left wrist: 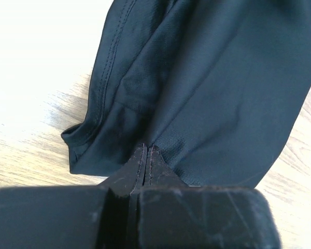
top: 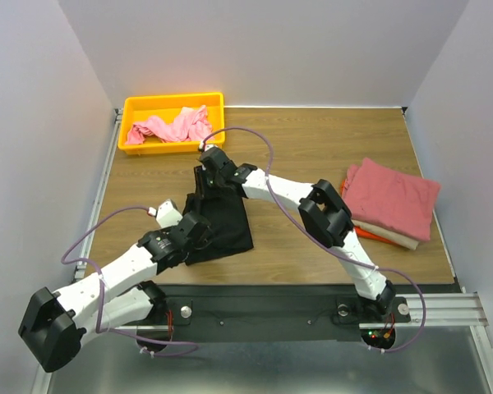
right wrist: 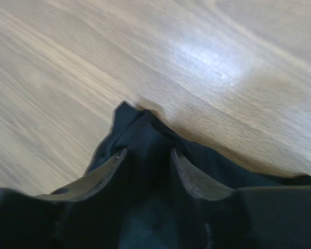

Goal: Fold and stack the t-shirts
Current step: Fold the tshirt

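The black t-shirt (top: 223, 220) lies partly folded on the wooden table, left of the middle. My left gripper (top: 197, 226) is at the shirt's near left edge. In the left wrist view its jaws (left wrist: 146, 147) stand almost together, pinching the hem of the black cloth (left wrist: 212, 78), which puckers at their tips. My right gripper (top: 207, 169) is at the shirt's far corner. Its fingers (right wrist: 149, 150) stand apart, with a bunched corner of the black cloth (right wrist: 137, 127) lying loose between them. A folded rose-red t-shirt (top: 391, 197) tops a stack over an orange one (top: 368, 234) at the right.
A yellow bin (top: 172, 99) at the back left holds a crumpled light pink t-shirt (top: 171, 128). A pale cloth (top: 401, 240) lies between the rose-red and orange t-shirts in the right stack. Grey walls close in on three sides, and the arms' cables loop above the table.
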Available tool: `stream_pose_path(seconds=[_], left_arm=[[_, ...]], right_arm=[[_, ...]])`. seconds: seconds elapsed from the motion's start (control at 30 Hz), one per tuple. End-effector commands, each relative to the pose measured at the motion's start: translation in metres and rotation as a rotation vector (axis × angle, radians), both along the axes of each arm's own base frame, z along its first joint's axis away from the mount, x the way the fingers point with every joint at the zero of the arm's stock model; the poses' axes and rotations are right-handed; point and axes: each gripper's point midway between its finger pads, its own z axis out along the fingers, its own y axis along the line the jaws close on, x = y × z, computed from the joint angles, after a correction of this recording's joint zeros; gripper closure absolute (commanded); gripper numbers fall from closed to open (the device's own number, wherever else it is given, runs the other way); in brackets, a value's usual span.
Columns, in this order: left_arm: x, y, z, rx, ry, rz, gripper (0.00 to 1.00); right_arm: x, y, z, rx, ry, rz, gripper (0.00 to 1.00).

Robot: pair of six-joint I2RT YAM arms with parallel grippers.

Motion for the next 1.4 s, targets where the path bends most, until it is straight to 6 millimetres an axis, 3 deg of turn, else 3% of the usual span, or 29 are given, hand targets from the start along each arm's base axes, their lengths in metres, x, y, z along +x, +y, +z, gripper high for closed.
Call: stream_pose_path(seconds=[0.0,0.03,0.07,0.1,0.13,0.17,0.3,0.33,0.37,0.43,0.47,0.6,0.63,0.73,0.97,1.0,1.07,1.1,1.13,1.17,1.2,1.23,1.27,1.3,1.33,1.37], left_arm=[[-0.002,0.011,0.007,0.001,-0.013,0.062,0.45],[-0.001,0.012,0.011,0.013,-0.022,0.055,0.33],[0.0,0.013,0.015,0.007,-0.031,0.059,0.23],[0.002,0.012,0.021,-0.003,-0.045,0.064,0.14],[-0.001,0.015,0.023,0.007,-0.042,0.067,0.07],[0.002,0.017,0.032,0.003,-0.065,0.076,0.03],[0.0,0.026,0.045,-0.001,-0.103,0.101,0.01],[0.001,0.024,0.046,-0.014,-0.112,0.092,0.01],[0.001,0.022,0.048,-0.026,-0.117,0.084,0.01],[0.004,0.017,0.051,-0.049,-0.142,0.066,0.01],[0.004,0.016,0.052,-0.056,-0.145,0.059,0.02],[0.009,0.016,0.065,-0.054,-0.184,0.047,0.01],[0.01,0.016,0.068,-0.055,-0.192,0.049,0.01],[0.013,0.018,0.076,-0.044,-0.218,0.048,0.01],[0.016,0.017,0.08,-0.038,-0.232,0.043,0.01],[0.017,0.017,0.081,-0.037,-0.235,0.041,0.02],[0.018,0.016,0.081,-0.037,-0.238,0.038,0.02],[0.019,0.015,0.08,-0.034,-0.24,0.033,0.01],[0.02,0.013,0.081,-0.038,-0.246,0.03,0.01],[0.021,0.011,0.08,-0.038,-0.245,0.023,0.01],[0.022,0.009,0.079,-0.038,-0.246,0.012,0.02],[0.026,0.006,0.078,-0.035,-0.251,0.003,0.01],[0.027,0.004,0.077,-0.03,-0.252,-0.01,0.01],[0.029,0.001,0.077,-0.031,-0.25,-0.022,0.01],[0.033,-0.004,0.076,-0.033,-0.253,-0.035,0.02],[0.034,-0.006,0.075,-0.024,-0.249,-0.049,0.01]], right_arm=[[0.0,0.026,0.027,0.118,-0.027,0.105,0.4],[-0.002,0.026,0.031,0.123,-0.031,0.119,0.22],[-0.005,0.026,0.032,0.126,-0.028,0.127,0.21],[-0.007,0.025,0.037,0.13,-0.036,0.137,0.11],[-0.01,0.024,0.052,0.151,-0.052,0.151,0.06],[-0.012,0.021,0.051,0.143,-0.055,0.157,0.02],[-0.014,0.004,0.082,0.147,-0.115,0.121,0.0],[-0.014,0.0,0.075,0.132,-0.109,0.116,0.0],[-0.015,-0.003,0.084,0.142,-0.12,0.108,0.0],[-0.02,-0.011,0.077,0.122,-0.108,0.1,0.0],[-0.024,-0.015,0.082,0.128,-0.113,0.101,0.0],[-0.044,-0.027,0.056,0.099,-0.055,0.146,0.0],[-0.05,-0.031,0.042,0.08,-0.027,0.154,0.0],[-0.05,-0.036,0.019,0.045,0.001,0.136,0.0],[-0.043,-0.049,-0.014,-0.021,0.029,0.043,0.0],[-0.046,-0.059,-0.025,-0.039,0.058,0.015,0.0],[-0.043,-0.076,-0.024,-0.067,0.038,-0.057,0.0],[-0.049,-0.098,-0.041,-0.116,0.056,-0.12,0.0],[-0.053,-0.109,-0.045,-0.134,0.057,-0.156,0.0],[-0.068,-0.134,-0.053,-0.154,0.094,-0.216,0.0],[-0.063,-0.133,-0.038,-0.118,0.077,-0.256,0.0],[-0.081,-0.162,-0.062,-0.179,0.115,-0.3,0.0],[-0.091,-0.172,-0.063,-0.171,0.135,-0.329,0.0],[-0.099,-0.178,-0.048,-0.105,0.161,-0.392,0.0],[-0.127,-0.203,-0.069,-0.135,0.228,-0.409,0.0],[-0.138,-0.21,-0.068,-0.118,0.251,-0.429,0.0]])
